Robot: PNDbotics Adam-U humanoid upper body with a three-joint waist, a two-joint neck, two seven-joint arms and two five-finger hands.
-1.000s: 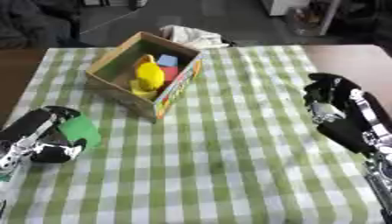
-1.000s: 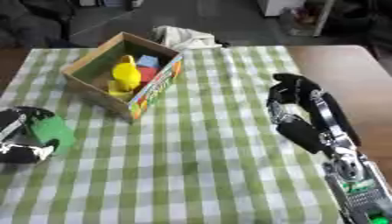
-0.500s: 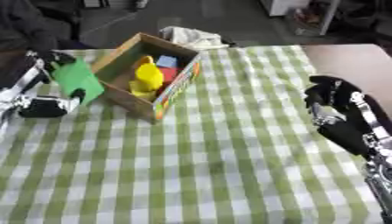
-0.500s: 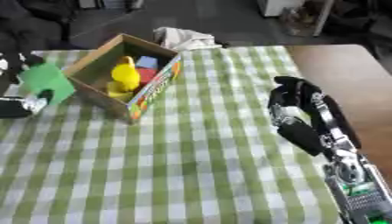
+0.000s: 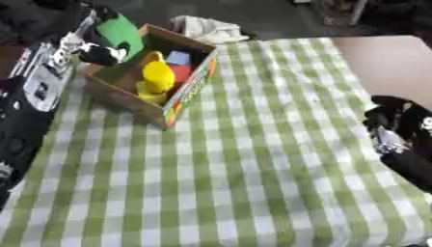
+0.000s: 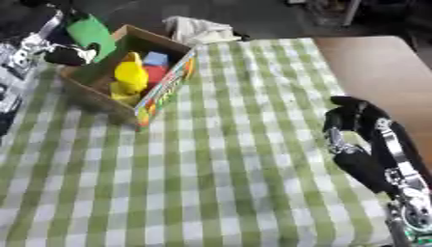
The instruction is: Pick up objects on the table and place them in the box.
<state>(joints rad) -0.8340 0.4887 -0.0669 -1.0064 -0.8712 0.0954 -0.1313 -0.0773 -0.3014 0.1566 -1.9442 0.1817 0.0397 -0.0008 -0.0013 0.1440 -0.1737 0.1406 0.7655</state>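
Observation:
My left hand (image 5: 100, 49) is raised at the far left rim of the cardboard box (image 5: 187, 91), fingers curled round a green object (image 5: 119, 31) that sits over the box's left wall. Inside the box lie a yellow object (image 5: 157, 75), a red piece (image 5: 181, 73) and a blue piece (image 5: 178, 57). At the right edge of the table my right hand (image 6: 353, 126) hovers with its fingers curled, holding nothing.
A green and white checked cloth (image 5: 253, 159) covers the table. A crumpled white cloth (image 5: 205, 28) lies beyond the box at the far edge. Bare brown tabletop (image 5: 386, 58) shows at the far right.
My left hand has lifted the green object from the table's left side up and forward to the box's far left rim. The camera view has shifted. My right hand has moved a little to the right.

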